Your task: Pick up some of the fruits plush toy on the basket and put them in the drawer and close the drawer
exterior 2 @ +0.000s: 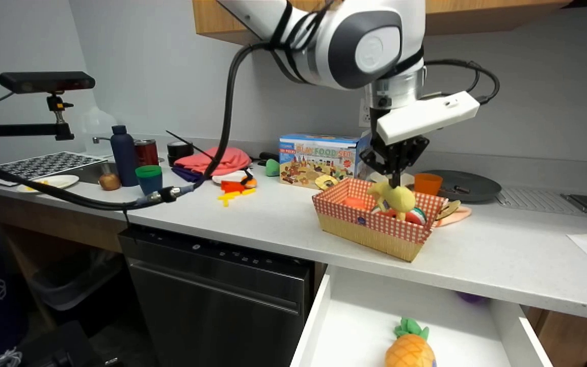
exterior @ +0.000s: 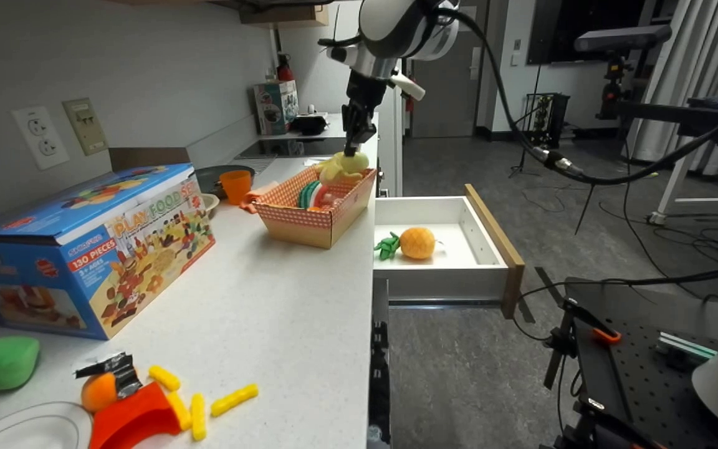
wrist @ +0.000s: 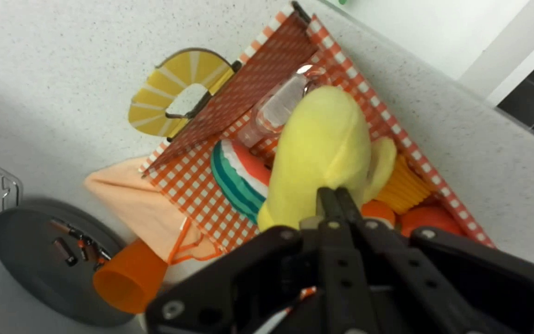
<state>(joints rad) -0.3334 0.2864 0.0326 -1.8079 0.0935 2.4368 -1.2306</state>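
Pinched narrow, the gripper [exterior 2: 394,182] grips a yellow plush toy [exterior 2: 399,200] over the checked basket [exterior 2: 370,238] on the counter [exterior 2: 273,219]; nearer, the pulled-out drawer [exterior 2: 354,311] holds a plush pineapple [exterior 2: 408,352].

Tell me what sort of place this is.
Most likely a kitchen, perhaps a lab's own: what looks like a dishwasher sits under the counter, a wooden cabinet hangs on the wall above, and a mounted camera hints at research use.
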